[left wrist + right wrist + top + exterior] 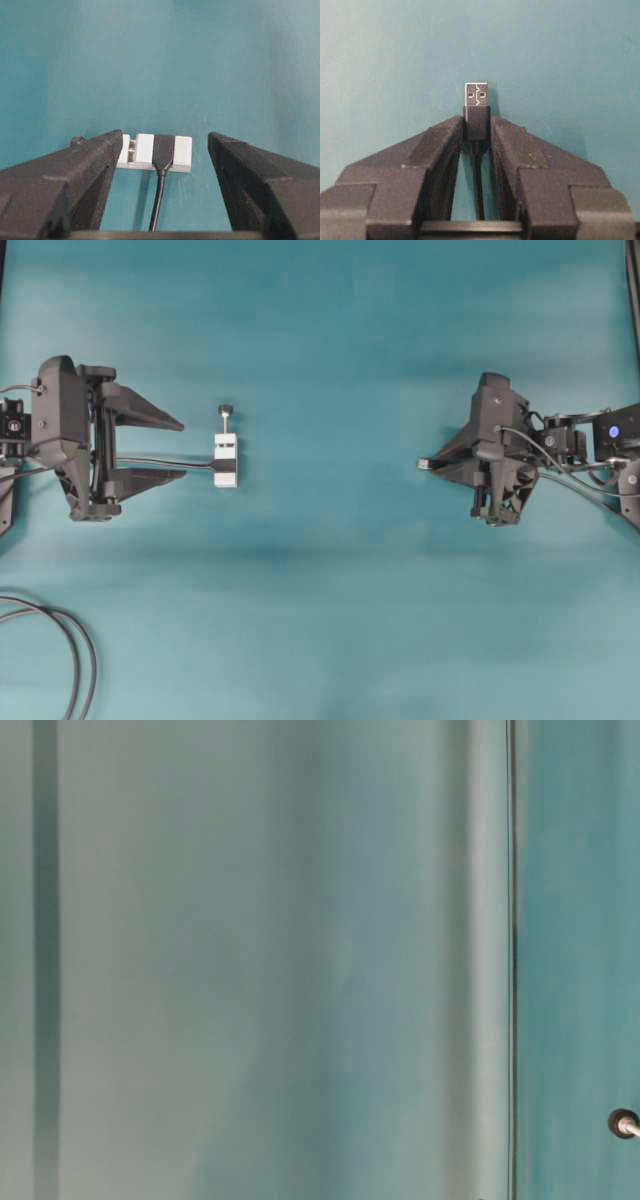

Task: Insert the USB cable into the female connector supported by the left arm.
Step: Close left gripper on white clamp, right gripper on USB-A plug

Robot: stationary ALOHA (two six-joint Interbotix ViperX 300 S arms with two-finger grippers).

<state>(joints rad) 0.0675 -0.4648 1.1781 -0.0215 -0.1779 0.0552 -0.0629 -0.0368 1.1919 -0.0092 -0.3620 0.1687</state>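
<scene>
Progress so far is only the pickup: my right tool (477, 127) has its fingers pressed against the black body of the USB cable (476, 102), silver tip poking out ahead, near the desk's right edge. The female connector (226, 460) lies on the desk toward the left edge, just ahead of my left tool (183, 450), which gapes wide and grips nothing. Bracing the connector, closing the distance and mating both remain.
</scene>
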